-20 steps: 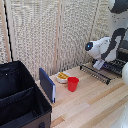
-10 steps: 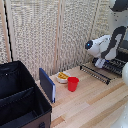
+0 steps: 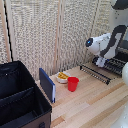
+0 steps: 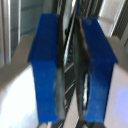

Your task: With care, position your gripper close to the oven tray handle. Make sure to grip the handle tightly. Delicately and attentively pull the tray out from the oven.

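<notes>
Wooden table (image 3: 95,100): one red cup (image 3: 73,83), one oven (image 3: 114,65).

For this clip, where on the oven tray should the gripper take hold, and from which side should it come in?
Probably the front bar of the pulled-out wire rack, which runs along the open front of the oven. It is thin, straight and exposed above the wooden table, so a pinch across it from above looks easiest. The gripper in the wrist view seems to straddle dark wires, and is closed on them.

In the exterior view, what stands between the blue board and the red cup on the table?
In the exterior view, a small bowl with yellow contents sits between the blue board and the red cup, slightly behind them.
</notes>
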